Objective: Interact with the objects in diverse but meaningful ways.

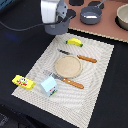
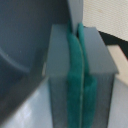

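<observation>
My gripper (image 1: 59,21) is at the far edge of the placemat, holding up a dark grey pot (image 1: 52,29). In the wrist view the gripper (image 2: 78,75) is shut, its green pads (image 2: 73,60) pressed together, with the pot's dark curved wall (image 2: 22,35) beside it. The pot's thin rim sits between the pads. A yellow banana (image 1: 75,42) lies just in front of the pot. A yellow packet (image 1: 22,81) and a pale-blue and white milk carton (image 1: 48,86) sit at the near left of the exterior view. The small white bottle is out of view.
The woven beige placemat (image 1: 95,85) holds a tan plate (image 1: 67,66), a knife (image 1: 80,57) and a fork (image 1: 64,80). At the back stand a second dark pot with a grey inside (image 1: 90,15) and a beige bowl (image 1: 122,17).
</observation>
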You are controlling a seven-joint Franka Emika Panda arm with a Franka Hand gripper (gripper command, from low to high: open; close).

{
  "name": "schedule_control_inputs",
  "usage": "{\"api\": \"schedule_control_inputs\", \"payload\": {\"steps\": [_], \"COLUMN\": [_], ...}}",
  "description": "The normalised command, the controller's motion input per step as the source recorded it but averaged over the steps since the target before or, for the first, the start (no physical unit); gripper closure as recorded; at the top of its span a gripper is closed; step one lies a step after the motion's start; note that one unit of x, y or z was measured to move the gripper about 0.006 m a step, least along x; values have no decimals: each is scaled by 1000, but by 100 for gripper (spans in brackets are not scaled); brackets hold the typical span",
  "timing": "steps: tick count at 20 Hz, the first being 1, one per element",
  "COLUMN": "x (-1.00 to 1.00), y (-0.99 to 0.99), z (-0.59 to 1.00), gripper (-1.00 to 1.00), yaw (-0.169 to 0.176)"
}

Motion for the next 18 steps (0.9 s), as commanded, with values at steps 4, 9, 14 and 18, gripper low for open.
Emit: {"api": "schedule_control_inputs", "payload": {"steps": [4, 9, 14, 18], "x": [-324, -398, -559, -598], "y": [-749, -760, -708, -579], "z": [-44, -147, -423, -558], "gripper": [100, 100, 100, 100], "yaw": [-53, -37, -19, -11]}}
